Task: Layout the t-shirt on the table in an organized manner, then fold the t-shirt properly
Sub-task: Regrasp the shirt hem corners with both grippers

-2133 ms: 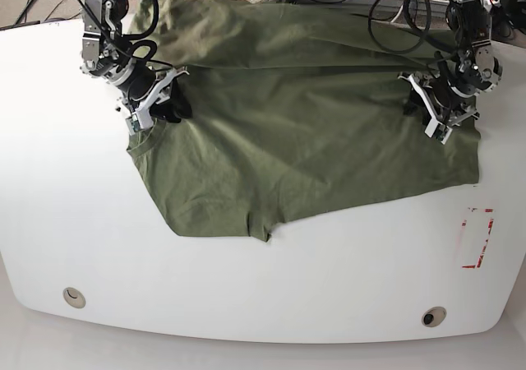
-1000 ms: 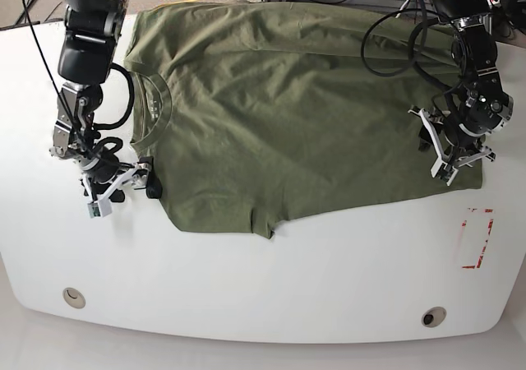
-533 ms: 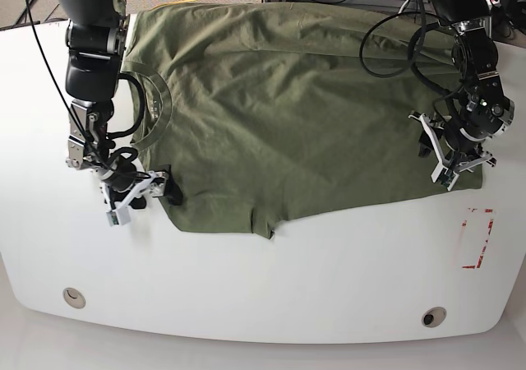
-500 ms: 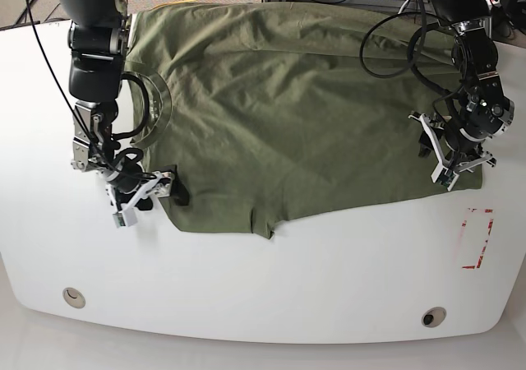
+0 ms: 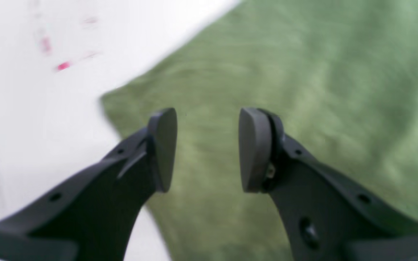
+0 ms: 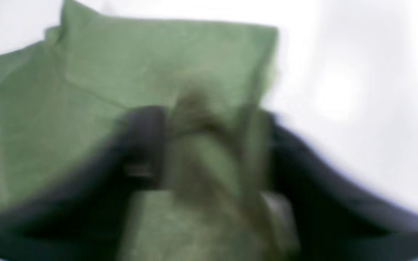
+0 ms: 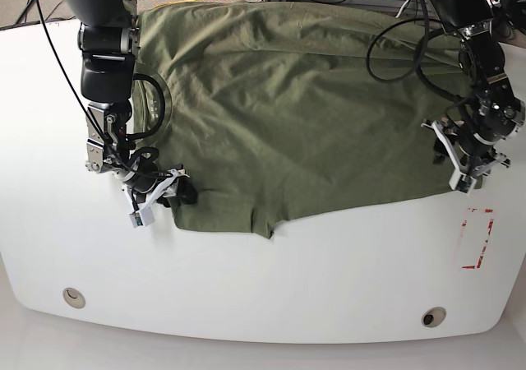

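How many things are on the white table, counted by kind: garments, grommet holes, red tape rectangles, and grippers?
Garments: 1, the olive-green t-shirt
Grommet holes: 2, one and another
Red tape rectangles: 1
Grippers: 2, left gripper and right gripper
Total: 6

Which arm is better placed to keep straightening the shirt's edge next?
Probably the right: the right gripper is already at the t-shirt's edge, while the left gripper hangs open above the fabric.
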